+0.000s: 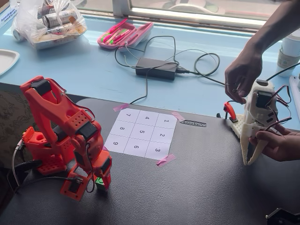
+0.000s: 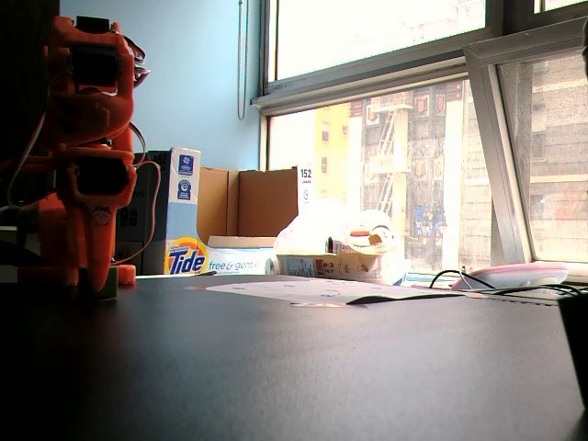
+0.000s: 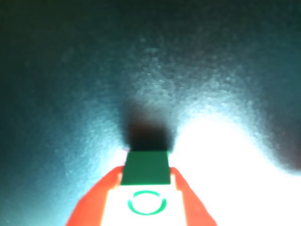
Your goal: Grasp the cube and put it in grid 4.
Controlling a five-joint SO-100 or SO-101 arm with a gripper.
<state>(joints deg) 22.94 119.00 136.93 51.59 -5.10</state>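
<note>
The orange arm (image 1: pixel 61 126) is folded low at the left of the black mat (image 1: pixel 197 187), its gripper (image 1: pixel 97 183) pointing down at the mat surface. The green cube (image 1: pixel 99 181) sits between the gripper's two fingers, right at the mat; the fingers are closed against its sides. In the wrist view the cube (image 3: pixel 146 168) fills the gap between the two orange fingers (image 3: pixel 96 200), with a dark shadow on the mat just beyond it; a ring mark shows on its pale near face. Whether the cube rests on the mat or is slightly lifted cannot be told.

In the low side view the arm (image 2: pixel 87 147) stands at the far left, and the cube (image 2: pixel 107 283) appears as a dark green block at the gripper's (image 2: pixel 99 283) tip, level with the mat.

The numbered paper sheet (image 1: pixel 140 133) lies flat on the mat, well apart from the gripper, up and to the right in the higher fixed view. Its cell marked 4 (image 1: pixel 146 118) is the middle cell of the far row, between cells 7 and 1. Pink tape scraps (image 1: pixel 166 160) hold the sheet's corners.

At the right edge of the mat, two hands (image 1: pixel 243 75) hold a white arm (image 1: pixel 258 122). Behind the mat, on the blue table (image 1: pixel 84 70), lie a black power brick (image 1: pixel 156 68) with cables and a pink case (image 1: pixel 124 34).
</note>
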